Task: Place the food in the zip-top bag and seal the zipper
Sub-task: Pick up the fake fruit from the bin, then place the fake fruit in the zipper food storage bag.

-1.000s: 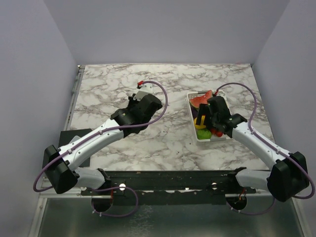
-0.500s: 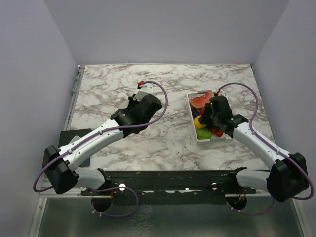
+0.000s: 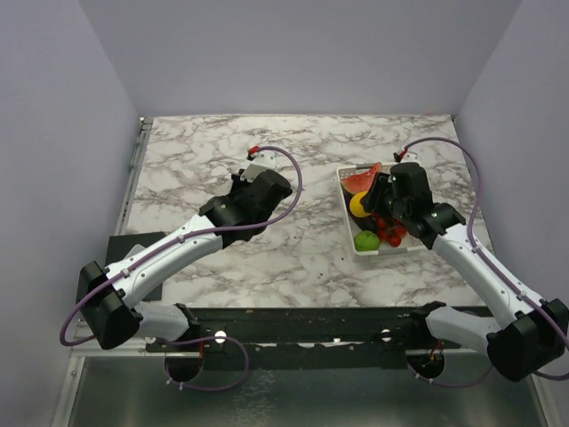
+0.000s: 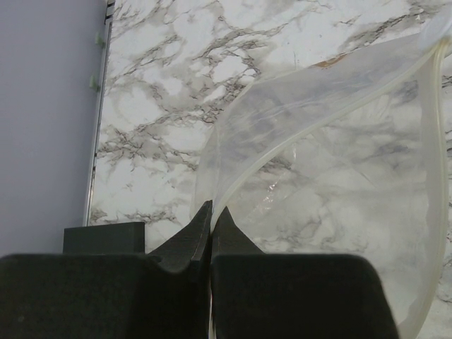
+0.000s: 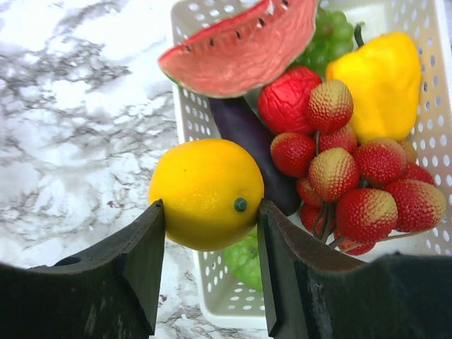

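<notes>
The right gripper [image 5: 210, 215] pinched the yellow lemon [image 5: 201, 180] between its fingers, over the left wall of the white basket [image 5: 185, 106]. The watermelon slice [image 5: 240, 46] lay beyond the fingertips and the red berries [image 5: 353, 176] to their right. The left gripper [image 4: 211, 212] was pressed together on the rim of the zip-top bag [image 4: 332, 162], which bulged open ahead and to its right.

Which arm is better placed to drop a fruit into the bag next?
Right: the right gripper is shut on the lemon by the basket; the left gripper is busy pinching the edge of the bag.
</notes>
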Robot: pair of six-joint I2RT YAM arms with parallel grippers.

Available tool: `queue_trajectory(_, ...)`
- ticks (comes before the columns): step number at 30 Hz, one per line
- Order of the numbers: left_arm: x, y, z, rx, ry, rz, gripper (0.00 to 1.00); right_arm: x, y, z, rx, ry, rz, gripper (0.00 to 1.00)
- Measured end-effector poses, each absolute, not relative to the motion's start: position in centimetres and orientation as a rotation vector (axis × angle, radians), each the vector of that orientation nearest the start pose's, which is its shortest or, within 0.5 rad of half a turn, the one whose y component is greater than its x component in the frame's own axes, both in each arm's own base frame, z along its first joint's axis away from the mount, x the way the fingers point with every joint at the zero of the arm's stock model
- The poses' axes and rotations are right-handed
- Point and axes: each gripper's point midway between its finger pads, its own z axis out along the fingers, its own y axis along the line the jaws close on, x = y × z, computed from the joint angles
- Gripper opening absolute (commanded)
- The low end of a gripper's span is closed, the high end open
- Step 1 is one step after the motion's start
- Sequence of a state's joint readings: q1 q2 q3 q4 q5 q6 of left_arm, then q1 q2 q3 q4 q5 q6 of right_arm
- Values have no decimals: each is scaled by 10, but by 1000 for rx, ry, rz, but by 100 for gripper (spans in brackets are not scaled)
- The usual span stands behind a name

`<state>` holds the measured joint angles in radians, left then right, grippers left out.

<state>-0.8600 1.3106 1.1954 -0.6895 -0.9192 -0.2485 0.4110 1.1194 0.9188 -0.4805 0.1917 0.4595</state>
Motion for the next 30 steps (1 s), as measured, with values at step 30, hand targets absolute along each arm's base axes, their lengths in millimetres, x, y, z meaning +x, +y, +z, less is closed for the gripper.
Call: queue_trajectory(30, 299, -143, 241, 210, 2026, 403, 0, 276, 291, 310, -380, 1931, 914, 24)
